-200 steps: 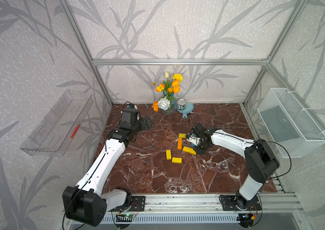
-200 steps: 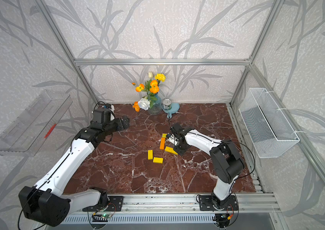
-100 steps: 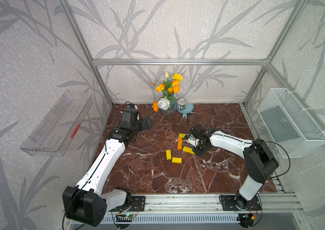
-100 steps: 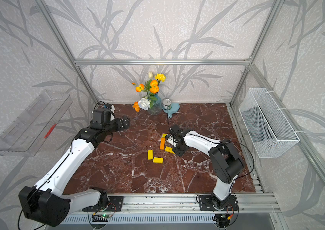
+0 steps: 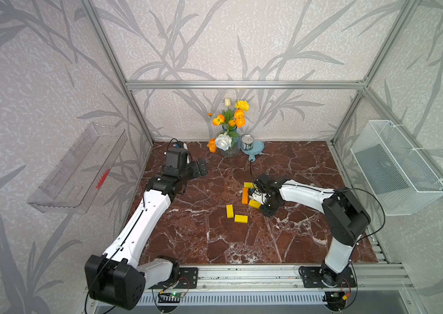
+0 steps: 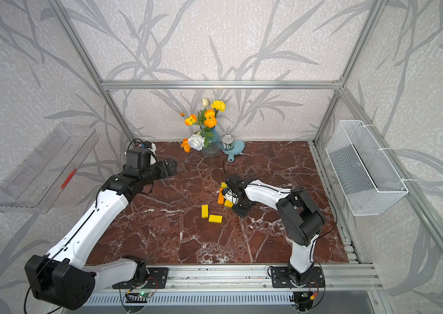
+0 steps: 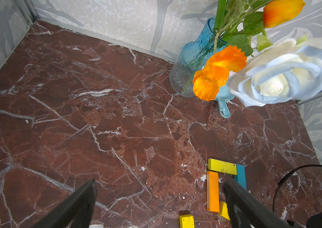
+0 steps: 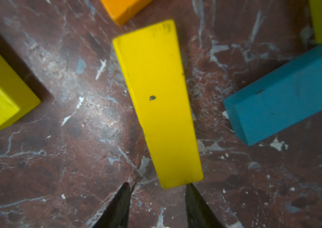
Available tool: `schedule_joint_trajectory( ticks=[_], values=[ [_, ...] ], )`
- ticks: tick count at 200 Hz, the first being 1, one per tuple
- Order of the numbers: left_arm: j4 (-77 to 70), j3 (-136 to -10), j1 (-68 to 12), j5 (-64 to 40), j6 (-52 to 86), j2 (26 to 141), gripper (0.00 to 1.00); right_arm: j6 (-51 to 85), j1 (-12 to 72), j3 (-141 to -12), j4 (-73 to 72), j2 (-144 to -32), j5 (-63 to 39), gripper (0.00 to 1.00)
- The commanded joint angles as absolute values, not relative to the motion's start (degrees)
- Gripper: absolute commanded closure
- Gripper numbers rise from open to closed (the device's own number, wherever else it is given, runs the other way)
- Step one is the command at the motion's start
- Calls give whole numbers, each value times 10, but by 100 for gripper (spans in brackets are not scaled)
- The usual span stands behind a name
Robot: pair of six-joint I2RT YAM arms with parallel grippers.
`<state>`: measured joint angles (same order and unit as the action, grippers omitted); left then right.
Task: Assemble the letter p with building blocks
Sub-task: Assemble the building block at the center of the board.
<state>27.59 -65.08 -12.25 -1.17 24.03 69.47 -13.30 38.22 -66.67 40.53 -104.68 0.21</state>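
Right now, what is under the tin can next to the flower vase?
The tin can stands on a light-blue dish with a short handle. The dish's middle is covered by the can, so anything between them cannot be seen.

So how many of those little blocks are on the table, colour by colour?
Yellow blocks: 4
Orange block: 1
Blue block: 1
Total: 6
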Motion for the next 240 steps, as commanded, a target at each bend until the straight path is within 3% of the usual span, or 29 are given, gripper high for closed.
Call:
schedule_joint_trajectory(
  ticks=[1, 240],
  values=[
    [271, -651, -120, -10, 236, 681, 0, -129, 385, -681, 406, -1062, 14, 55],
    [270, -652, -120, -11, 235, 673, 0, -113, 385, -683, 366, -1039, 76, 57]
  ],
)
